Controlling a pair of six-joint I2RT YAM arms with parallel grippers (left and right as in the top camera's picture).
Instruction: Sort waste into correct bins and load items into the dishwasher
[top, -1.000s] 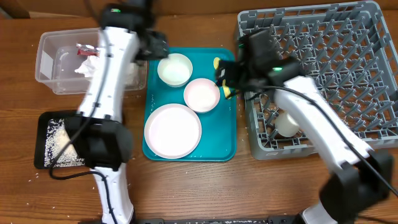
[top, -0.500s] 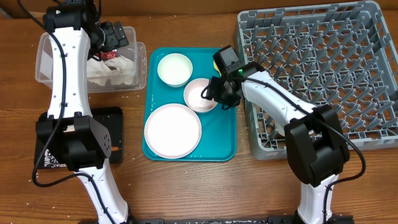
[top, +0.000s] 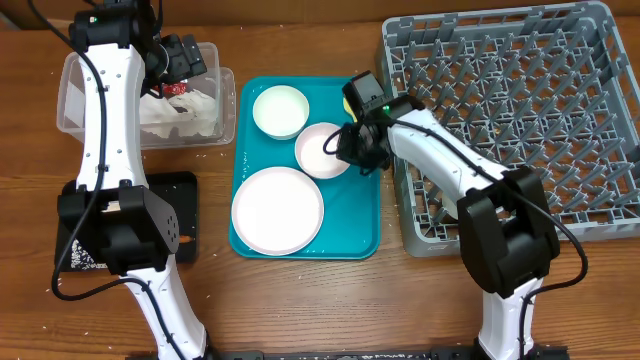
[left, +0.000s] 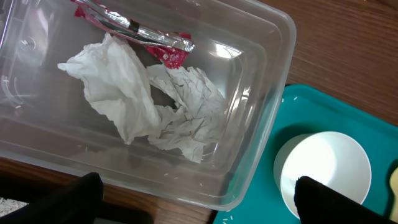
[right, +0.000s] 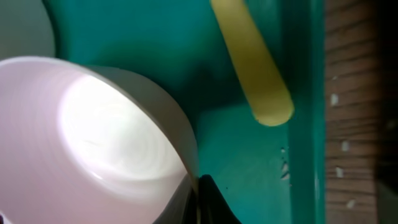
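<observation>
Wooden table (top: 330, 300) — right tool (top: 352, 147) at bowl (top: 320, 152) rim.

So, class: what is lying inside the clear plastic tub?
Inside the clear tub lie a crumpled white napkin and a red-and-white wrapper. Anything beneath the napkin is covered, and the left arm hides part of the tub from overhead.
</observation>
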